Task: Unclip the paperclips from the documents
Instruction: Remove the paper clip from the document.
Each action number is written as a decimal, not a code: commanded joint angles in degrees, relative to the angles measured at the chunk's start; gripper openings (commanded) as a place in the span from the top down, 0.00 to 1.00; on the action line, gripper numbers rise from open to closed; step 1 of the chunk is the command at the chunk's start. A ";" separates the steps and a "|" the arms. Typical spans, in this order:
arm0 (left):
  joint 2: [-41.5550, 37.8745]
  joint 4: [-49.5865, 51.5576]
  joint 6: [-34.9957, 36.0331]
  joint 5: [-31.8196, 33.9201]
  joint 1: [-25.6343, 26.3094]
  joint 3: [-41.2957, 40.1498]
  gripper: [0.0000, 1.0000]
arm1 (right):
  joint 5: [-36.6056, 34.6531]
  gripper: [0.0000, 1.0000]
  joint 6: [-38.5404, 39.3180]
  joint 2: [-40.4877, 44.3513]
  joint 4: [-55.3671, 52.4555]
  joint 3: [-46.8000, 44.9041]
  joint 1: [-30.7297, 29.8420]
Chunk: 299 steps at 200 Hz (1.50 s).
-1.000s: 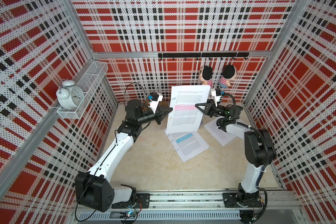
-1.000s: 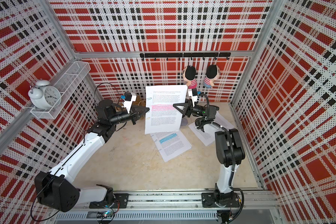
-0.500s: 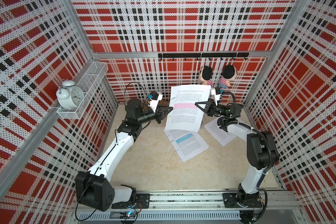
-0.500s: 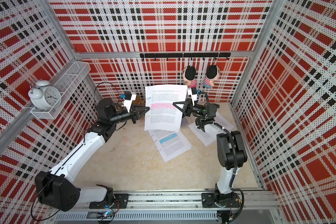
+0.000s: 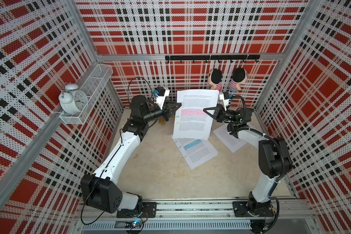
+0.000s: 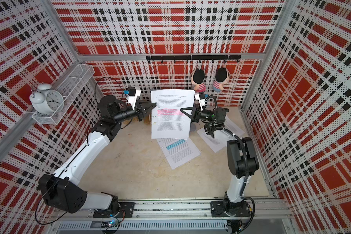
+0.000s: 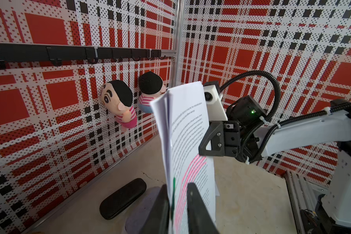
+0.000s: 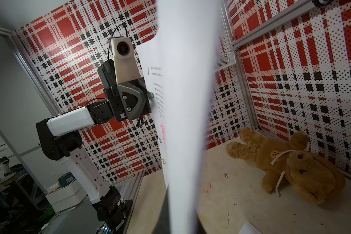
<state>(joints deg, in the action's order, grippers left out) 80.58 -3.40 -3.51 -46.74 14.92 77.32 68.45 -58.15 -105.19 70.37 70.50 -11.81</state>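
Plaid-walled booth (image 5: 170, 30) holds three documents (image 5: 194, 121), two dolls (image 5: 215, 81), one clock (image 5: 74, 100).

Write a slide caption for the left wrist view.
Right gripper holds a pink-highlighted document upright by one edge while the left gripper flanks a green paperclip on the opposite edge.

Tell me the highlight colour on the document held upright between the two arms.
Pink. The band on that document shows best in a top view.
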 commanded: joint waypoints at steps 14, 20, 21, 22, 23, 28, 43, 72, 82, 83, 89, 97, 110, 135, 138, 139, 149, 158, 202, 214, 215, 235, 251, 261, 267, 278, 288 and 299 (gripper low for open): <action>0.57 0.41 0.01 -1.52 -0.32 0.78 0.88 | 0.55 1.00 0.05 2.11 0.82 0.21 0.39; 0.50 0.48 0.06 -1.64 -0.33 0.58 0.89 | 0.63 1.00 0.07 2.03 0.69 0.25 0.39; 0.48 0.49 0.02 -1.66 -0.33 0.57 0.89 | 0.63 1.00 0.06 2.01 0.67 0.30 0.39; 0.47 0.49 0.01 -1.63 -0.33 0.52 0.89 | 0.63 1.00 0.06 2.01 0.66 0.27 0.39; 0.47 0.54 0.04 -1.61 -0.33 0.49 0.89 | 0.64 1.00 0.06 2.01 0.65 0.26 0.39; 0.37 0.55 0.08 -1.66 -0.31 0.32 0.90 | 0.64 1.00 0.10 1.93 0.57 0.27 0.37; 0.04 0.34 -0.17 -1.60 -0.26 0.04 0.91 | 0.72 1.00 0.21 1.83 0.23 0.34 0.37; -0.23 0.23 -0.44 -1.86 -3.25 -0.15 0.99 | 0.72 1.00 1.32 1.35 -1.12 0.34 0.47; -0.33 0.19 -0.53 -1.93 -3.65 -0.17 1.00 | 0.43 1.00 1.50 1.14 -1.46 0.26 0.64; -0.33 0.17 -0.53 -1.94 -3.75 -0.20 1.00 | 0.43 1.00 1.53 1.13 -1.46 0.21 0.69; -0.51 0.07 -0.60 -2.12 -4.10 -0.39 1.00 | 0.17 1.00 1.78 1.12 -1.61 0.00 0.83; -0.60 0.00 -0.74 -2.26 -4.43 -0.49 1.00 | -0.18 1.00 2.57 1.19 -2.36 -0.28 0.99; -0.65 -0.01 -0.96 -2.82 -4.94 -0.59 1.00 | -0.63 1.00 4.84 1.67 -5.21 -0.47 1.22; -1.24 -0.22 -1.67 -3.11 -5.90 -1.48 1.00 | -2.92 1.00 11.45 3.33 -14.13 -1.08 2.02; -1.38 -0.34 -1.80 -3.13 -5.99 -1.67 1.00 | -3.10 1.00 12.06 3.54 -15.13 -1.13 2.12; -1.43 -0.40 -1.87 -3.11 -6.06 -1.74 1.00 | -3.17 1.00 12.25 3.61 -15.37 -1.19 2.18; -1.85 -0.96 -2.28 -3.01 -6.48 -2.48 1.00 | -3.64 1.00 13.29 4.01 -17.17 -1.40 2.64; -2.24 -1.23 -2.45 -3.01 -6.90 -3.06 1.00 | -3.82 1.00 13.05 4.06 -17.38 -1.59 3.14; -3.71 -1.87 -3.26 -3.01 -9.02 -4.85 1.00 | -4.36 1.00 11.66 4.53 -16.23 -3.39 4.85; -4.08 -2.20 -3.59 -3.01 -9.20 -5.33 1.00 | -4.71 1.00 11.66 4.71 -16.25 -3.72 4.94; -4.10 -2.21 -3.64 -3.01 -9.25 -5.42 1.00 | -4.72 1.00 11.66 4.72 -16.28 -3.71 4.95; -4.93 -3.52 -4.64 -2.84 -9.62 -7.00 1.00 | -5.24 1.00 11.39 4.81 -16.26 -4.05 5.09; -5.67 -5.12 -5.76 -2.70 -9.90 -8.24 1.00 | -5.56 1.00 10.49 4.81 -15.57 -4.43 5.25; -6.06 -5.55 -6.15 -2.70 -10.07 -8.73 1.00 | -5.69 1.00 9.78 4.82 -14.68 -4.74 5.45; -6.08 -5.55 -6.24 -2.66 -10.17 -8.84 1.00 | -5.69 1.00 9.35 4.82 -14.19 -4.92 5.56; -6.44 -5.54 -6.21 -2.66 -10.42 -9.11 1.00 | -5.52 1.00 9.09 4.90 -13.93 -5.16 5.78; -6.65 -5.48 -6.30 -2.70 -10.73 -9.40 1.00 | -5.56 1.00 8.97 5.12 -13.94 -5.36 6.00; -7.03 -5.72 -6.49 -2.74 -11.10 -9.76 1.00 | -5.56 1.00 8.93 5.25 -13.94 -5.62 6.30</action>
<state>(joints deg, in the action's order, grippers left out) 78.02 -5.23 -9.06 -53.21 9.89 67.94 69.23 -47.79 -101.34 56.03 66.26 -11.97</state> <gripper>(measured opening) 0.053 0.044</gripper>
